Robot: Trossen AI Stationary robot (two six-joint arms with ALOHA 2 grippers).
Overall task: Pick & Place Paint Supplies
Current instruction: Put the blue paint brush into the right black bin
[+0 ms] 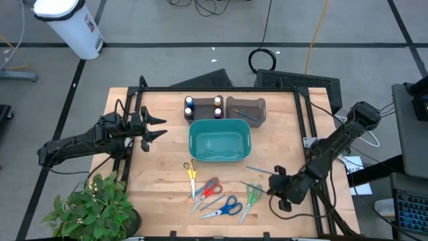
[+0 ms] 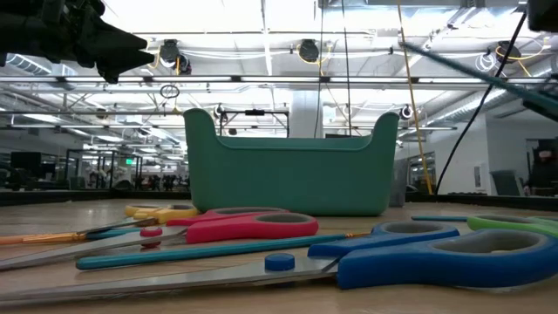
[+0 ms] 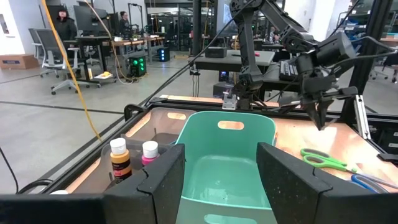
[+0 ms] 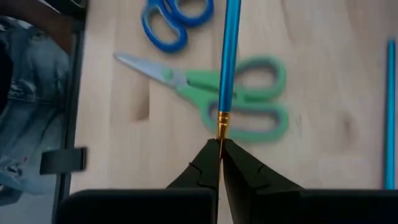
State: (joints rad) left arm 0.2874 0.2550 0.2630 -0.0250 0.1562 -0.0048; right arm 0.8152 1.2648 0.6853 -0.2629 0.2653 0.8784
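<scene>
My right gripper (image 4: 221, 144) is shut on a thin blue paintbrush (image 4: 229, 56) and hangs above the green scissors (image 4: 249, 106) near the table's right front (image 1: 274, 175). A second blue brush (image 4: 390, 112) lies flat on the wood. Small paint bottles (image 1: 189, 107) (image 1: 217, 107) stand upright at the far side, behind the teal bin (image 1: 219, 140). My left gripper (image 1: 160, 127) waits open at the table's left, level, pointing at the bin (image 3: 227, 162). My right gripper pinches the blue brush at its gold ferrule end (image 4: 221, 124) between the two fingertips. The brush runs straight on ahead of the fingers, in line with them. It is lifted clear of the table, slanting above the green scissors.
A dark tray (image 1: 246, 110) with a brush in it sits right of the bottles. Yellow (image 1: 192, 171), red (image 1: 208, 187) and blue scissors (image 1: 227, 207) and an orange brush (image 1: 200, 196) lie in front of the bin. A potted plant (image 1: 93, 207) stands at the near left corner.
</scene>
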